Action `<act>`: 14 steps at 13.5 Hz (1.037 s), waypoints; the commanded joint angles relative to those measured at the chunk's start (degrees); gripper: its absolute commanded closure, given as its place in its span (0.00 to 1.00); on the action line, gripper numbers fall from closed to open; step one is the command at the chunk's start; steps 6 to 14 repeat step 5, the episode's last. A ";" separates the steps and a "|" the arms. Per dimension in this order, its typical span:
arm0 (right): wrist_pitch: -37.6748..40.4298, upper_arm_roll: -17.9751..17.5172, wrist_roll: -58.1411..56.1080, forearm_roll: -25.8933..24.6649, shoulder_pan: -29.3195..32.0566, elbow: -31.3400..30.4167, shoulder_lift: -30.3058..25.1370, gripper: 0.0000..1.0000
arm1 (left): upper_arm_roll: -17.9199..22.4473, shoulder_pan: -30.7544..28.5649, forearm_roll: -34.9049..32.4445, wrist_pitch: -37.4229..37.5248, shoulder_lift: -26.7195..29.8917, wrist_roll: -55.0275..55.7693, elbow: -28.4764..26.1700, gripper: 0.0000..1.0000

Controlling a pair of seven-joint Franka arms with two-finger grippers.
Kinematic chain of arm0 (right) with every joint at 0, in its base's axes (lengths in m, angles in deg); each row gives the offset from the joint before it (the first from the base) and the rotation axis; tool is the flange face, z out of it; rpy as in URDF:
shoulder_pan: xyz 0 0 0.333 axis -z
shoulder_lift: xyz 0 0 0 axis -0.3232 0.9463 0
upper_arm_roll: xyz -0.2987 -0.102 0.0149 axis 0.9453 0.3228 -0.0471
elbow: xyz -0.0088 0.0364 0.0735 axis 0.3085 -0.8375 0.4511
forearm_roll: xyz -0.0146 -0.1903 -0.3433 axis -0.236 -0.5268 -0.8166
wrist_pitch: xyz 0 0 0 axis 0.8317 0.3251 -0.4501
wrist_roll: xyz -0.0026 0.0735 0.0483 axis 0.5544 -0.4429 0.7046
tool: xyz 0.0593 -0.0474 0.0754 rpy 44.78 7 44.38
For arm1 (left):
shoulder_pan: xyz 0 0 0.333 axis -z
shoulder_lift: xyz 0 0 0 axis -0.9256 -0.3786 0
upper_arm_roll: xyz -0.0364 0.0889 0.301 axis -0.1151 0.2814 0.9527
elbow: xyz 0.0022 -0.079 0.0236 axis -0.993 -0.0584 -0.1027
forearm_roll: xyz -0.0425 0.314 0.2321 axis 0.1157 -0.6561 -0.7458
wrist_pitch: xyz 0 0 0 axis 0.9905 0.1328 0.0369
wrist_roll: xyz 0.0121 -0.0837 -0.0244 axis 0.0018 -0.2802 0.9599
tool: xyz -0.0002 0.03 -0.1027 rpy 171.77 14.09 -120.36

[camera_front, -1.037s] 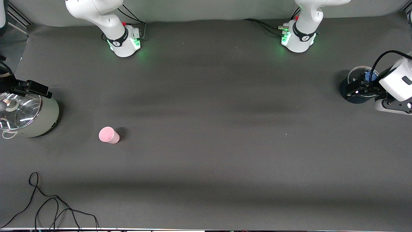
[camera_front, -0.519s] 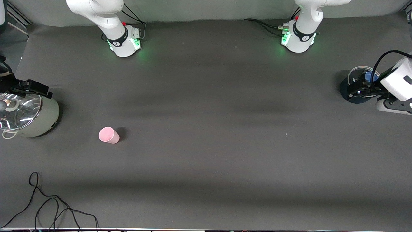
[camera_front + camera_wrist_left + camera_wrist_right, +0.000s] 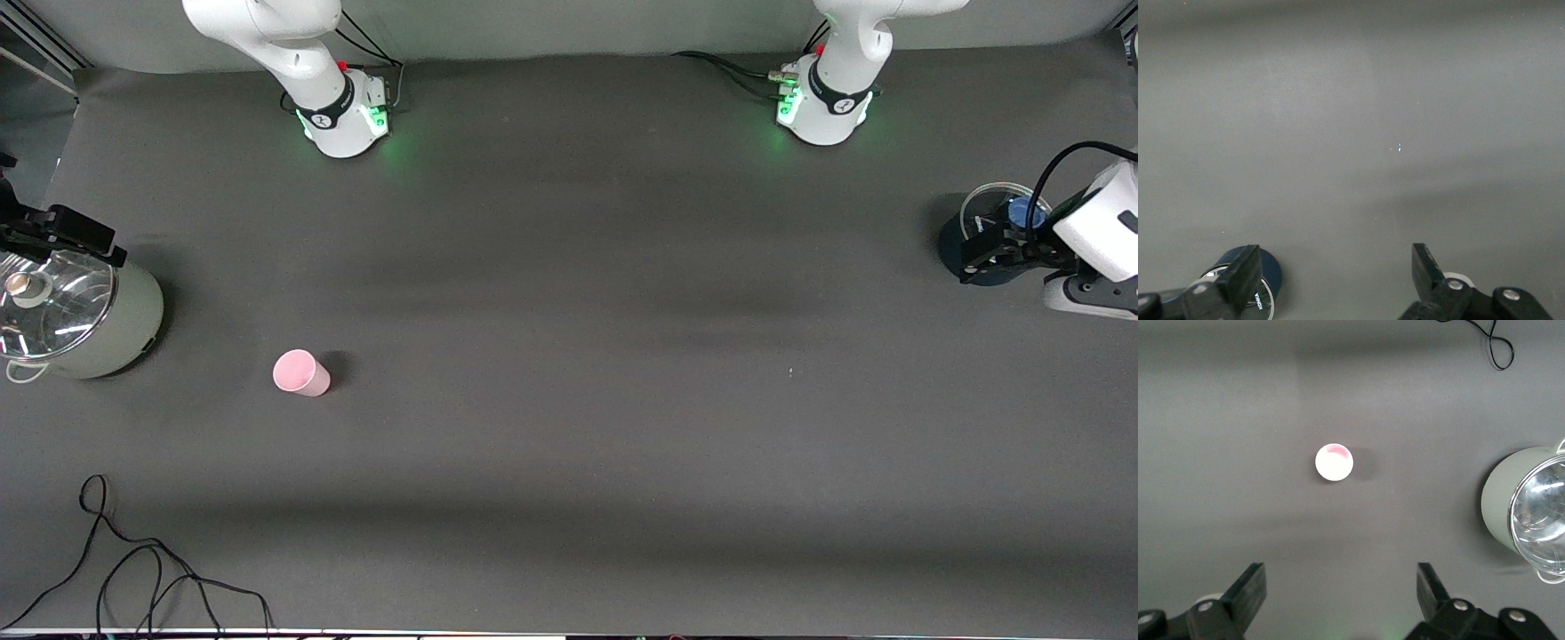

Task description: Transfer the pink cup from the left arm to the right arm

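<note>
While the pink cup (image 3: pixel 300 372) (image 3: pixel 1334 462) stands upright and alone on the table near the pale green pot (image 3: pixel 84 311) (image 3: pixel 1525 520), the right gripper (image 3: pixel 1341 603) hangs high over that end, fingers spread, empty; the left gripper (image 3: pixel 982 253) (image 3: pixel 1335 283), likewise spread and empty, hovers over the dark blue pot (image 3: pixel 978 227).

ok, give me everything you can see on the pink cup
The pink cup is small, pale pink, tapered and smooth-walled, with no handle; it looks like plastic. It stands upright on the dark table, mouth up, and looks empty in the right wrist view. It sits toward the right arm's end, beside the lidded pale green pot and slightly nearer the front camera. Nothing touches it but the table; neither gripper is near it.
</note>
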State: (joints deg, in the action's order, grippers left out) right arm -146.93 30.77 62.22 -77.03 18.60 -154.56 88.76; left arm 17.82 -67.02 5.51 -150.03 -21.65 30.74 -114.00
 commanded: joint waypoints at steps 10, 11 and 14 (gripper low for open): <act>0.77 0.47 0.23 0.99 -0.62 1.04 0.29 0.00 | 0.60 0.58 -0.18 0.14 -1.15 0.29 2.10 0.00; 0.77 0.47 0.23 0.99 -0.62 1.04 0.29 0.00 | 0.60 0.58 -0.18 0.14 -1.15 0.29 2.10 0.00; 0.77 0.47 0.23 0.99 -0.62 1.04 0.29 0.00 | 0.60 0.58 -0.18 0.14 -1.15 0.29 2.10 0.00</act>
